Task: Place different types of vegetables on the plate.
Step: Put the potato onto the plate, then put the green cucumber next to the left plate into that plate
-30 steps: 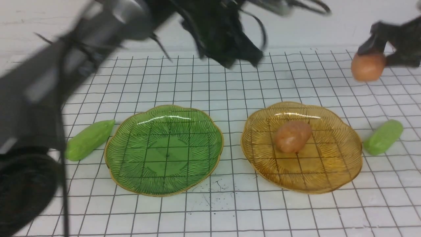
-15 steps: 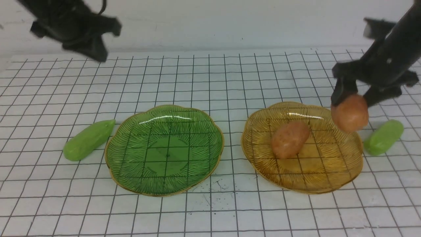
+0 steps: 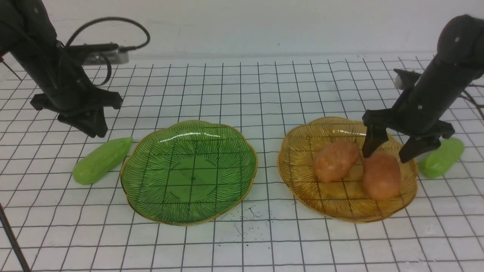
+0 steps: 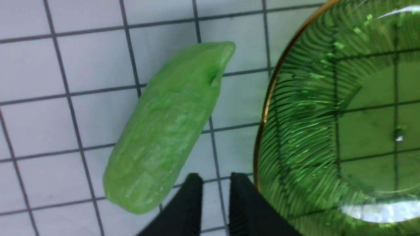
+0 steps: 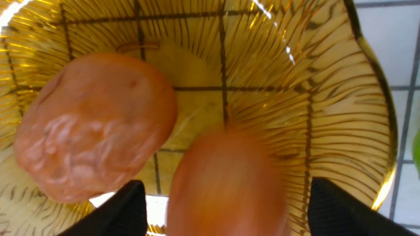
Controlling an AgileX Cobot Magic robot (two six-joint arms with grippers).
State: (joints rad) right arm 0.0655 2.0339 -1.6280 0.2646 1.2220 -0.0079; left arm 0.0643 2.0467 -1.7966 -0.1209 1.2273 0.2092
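- Two arms show in the front view. The left arm's jaws hang just behind the smooth light-green oblong cucumber toy [image 3: 101, 160] on the white gridded bench [image 3: 242, 94]. Its long axis slants from near-left to far-right, with the far tip just beside the ribbed green glass plate [image 3: 189, 173]. The left arm is by far the nearer one, so this pick looks like its job.
- Also in the front view, the right arm's jaws stand spread above the ribbed amber glass plate [image 3: 298, 170]. They straddle an orange-brown oval potato toy [image 3: 382, 177] that lies on the plate beside a second potato toy [image 3: 334, 160]. Another light-green cucumber toy [image 3: 440, 158] lies on the bench just outside that plate's right rim.
- In the left wrist view, the jaws are pinched almost together and hold nothing. The cucumber lies ahead of them and off to one side, at a slant to their closing line. They would likely need to open, shift over and turn.
- In the right wrist view, the jaws gape wide. The blurred potato sits between them with no contact visible, so it is released.
- Half a second ago that potato hung clamped above the amber plate's right rim, and the left arm was higher and farther back. Everything else lies as before.
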